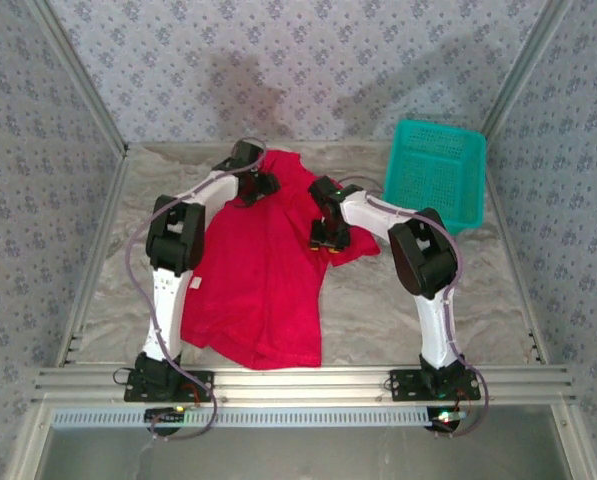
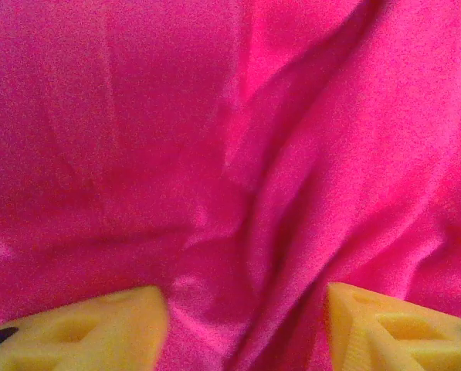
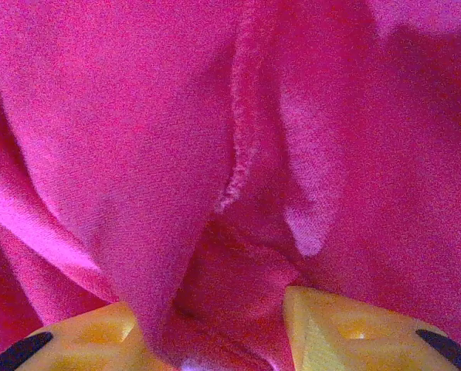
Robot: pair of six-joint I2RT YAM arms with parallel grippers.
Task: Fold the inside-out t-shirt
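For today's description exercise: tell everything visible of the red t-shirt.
The red t-shirt is plain soft cloth, crumpled but mostly spread on the marbled table, hem toward its near edge. A stitched seam and small white tag show. The left fingers stand open over its far end; the right fingers pinch a fold.

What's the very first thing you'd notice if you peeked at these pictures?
The bright red t-shirt spread across the middle of the marbled table grabs the eye at once. The right pincer has a fold of red cloth bunched between its yellow fingers, while the left pincer is open close over the cloth. A teal basket sits at the table's far right corner.
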